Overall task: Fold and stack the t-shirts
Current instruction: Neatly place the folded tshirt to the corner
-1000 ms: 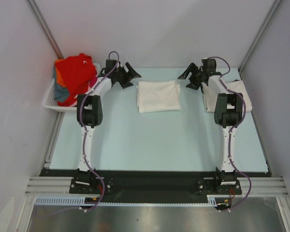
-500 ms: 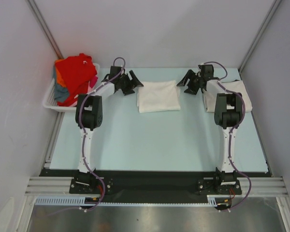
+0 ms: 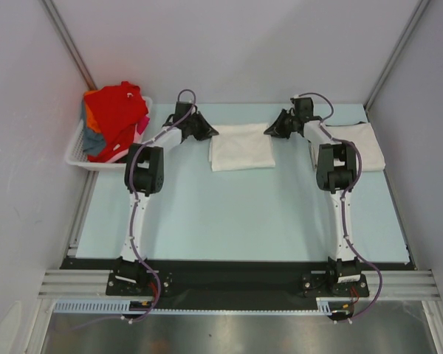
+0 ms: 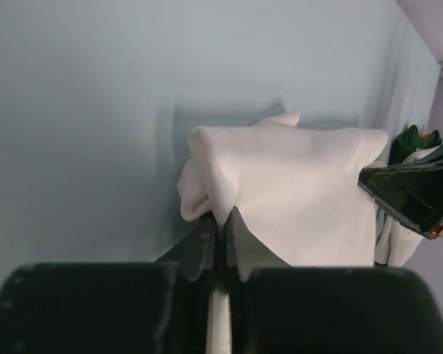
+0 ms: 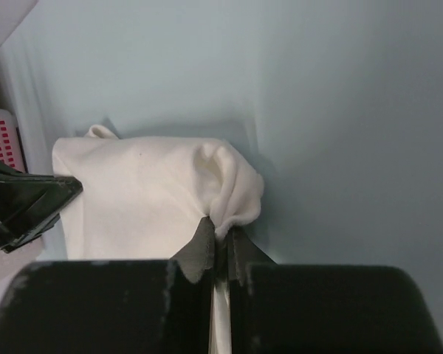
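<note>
An off-white t-shirt (image 3: 241, 147) lies folded flat at the far middle of the table. My left gripper (image 3: 209, 133) is shut on its far left corner, with cloth bunched between the fingertips (image 4: 221, 217). My right gripper (image 3: 270, 130) is shut on its far right corner, pinching a fold (image 5: 221, 232). The shirt shows in the left wrist view (image 4: 295, 184) and the right wrist view (image 5: 140, 192). A second white t-shirt (image 3: 368, 142) lies at the far right, partly under the right arm. Red, orange, blue-grey and pink t-shirts (image 3: 117, 114) are heaped in the basket.
The white slatted basket (image 3: 77, 156) stands at the far left of the pale blue table (image 3: 229, 214). Grey walls close in at the back and on both sides. Each wrist view shows the opposite gripper beyond the shirt (image 4: 417, 195) (image 5: 22, 203).
Both grippers have moved inward from beside the off-white t-shirt to its far corners and have closed on the cloth. They stood open before.
</note>
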